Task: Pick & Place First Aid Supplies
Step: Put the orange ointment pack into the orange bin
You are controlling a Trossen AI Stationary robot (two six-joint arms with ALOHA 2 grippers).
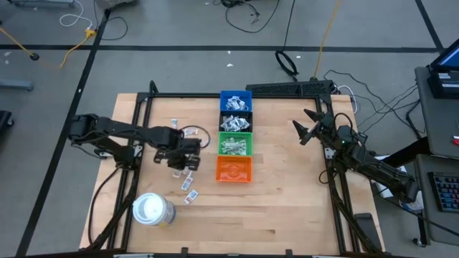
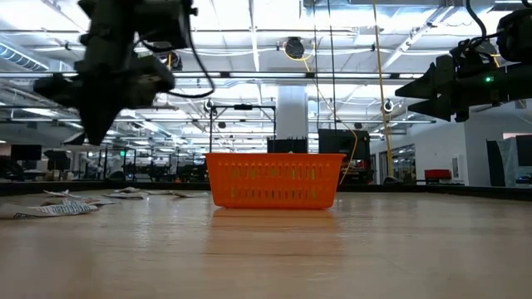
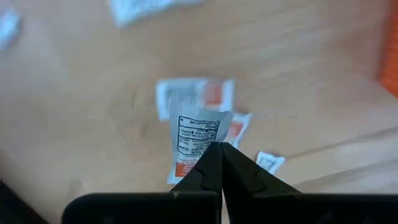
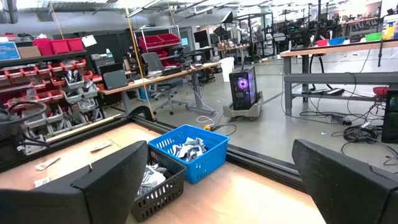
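Here, the left gripper (image 1: 188, 152) hung above the wooden table (image 1: 287, 193), just beside the row of four small bins, its fingers (image 3: 208, 171) pinched tight on one small white packet (image 3: 196, 138) with dark print and an orange mark, lifted clear of the wood. The bins ran in a line from the far edge toward the near one: a blue bin (image 1: 235, 101), a dark bin (image 1: 235, 121), a green bin (image 1: 235, 143) and an orange bin (image 1: 234, 169); the first three held packets. A handful of loose packets (image 1: 188, 183) lay on the table below and beside the gripper, three showing clearly in the left wrist view. A white tub (image 1: 152, 210) stood near the front left corner. The right gripper (image 1: 309, 127) waited with jaws spread wide and empty, well apart from the bins, with broad bare wood between them.
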